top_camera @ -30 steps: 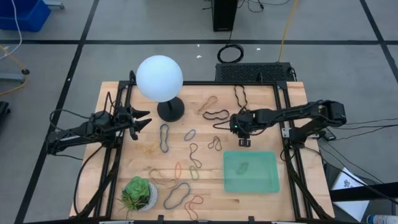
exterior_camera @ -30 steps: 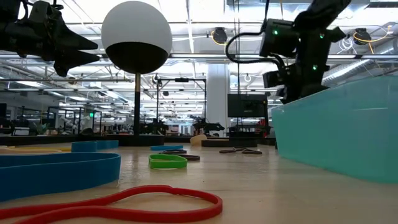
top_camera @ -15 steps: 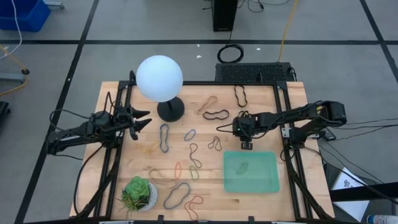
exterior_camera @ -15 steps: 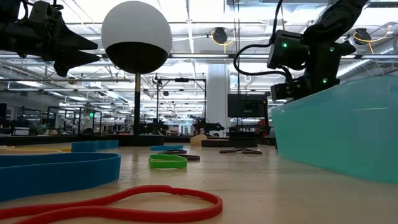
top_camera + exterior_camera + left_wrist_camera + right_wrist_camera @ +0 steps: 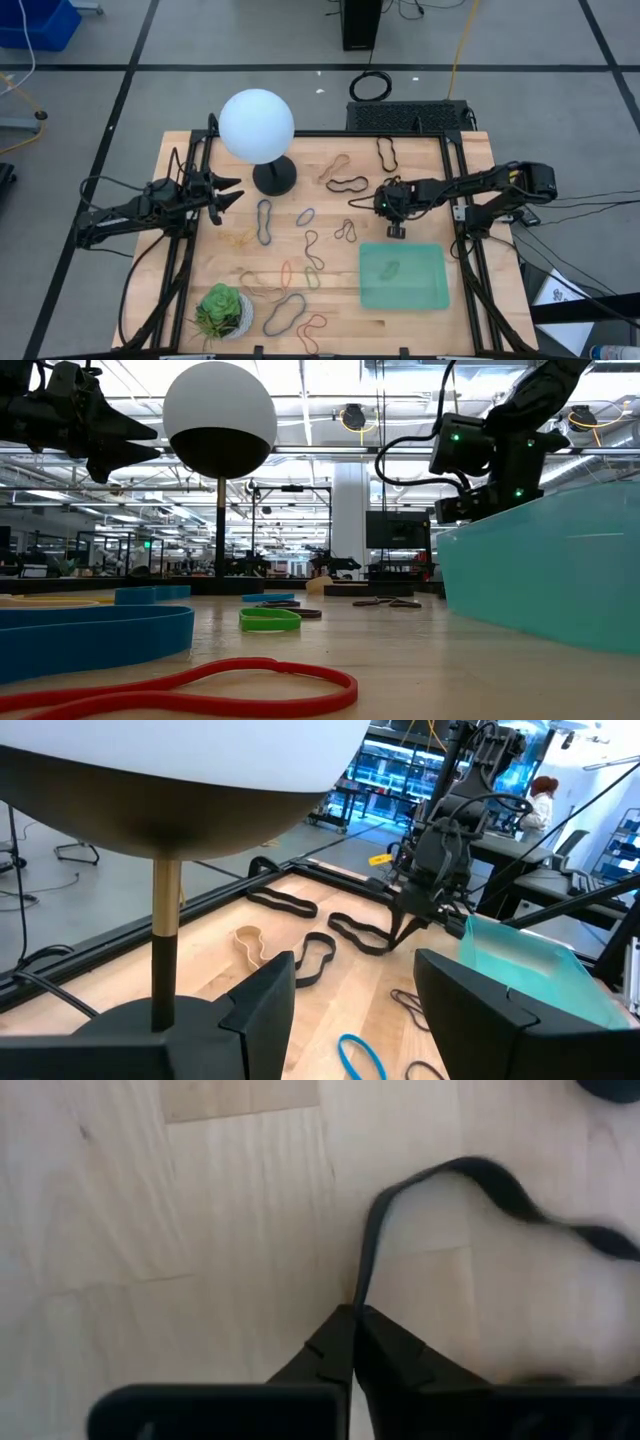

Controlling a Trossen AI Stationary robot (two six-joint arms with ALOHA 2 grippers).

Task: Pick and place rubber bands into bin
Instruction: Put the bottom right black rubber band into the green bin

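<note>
Thin rubber bands scattered flat across centre of frame on wood, twisted into ovals and figure-eights: black, tan, orange, blue, grey. One black band pinched at one end, rest trailing. Mint-green translucent bin, lower right, shallow, holding one band.

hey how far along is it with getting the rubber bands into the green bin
Barely started. Done: one band already lies in the bin. In hand: the right gripper, hanging near the bin's far edge, is shut on a black band. Left: about a dozen rubber bands are scattered over the table. The left gripper waits open beside the globe lamp.
</note>
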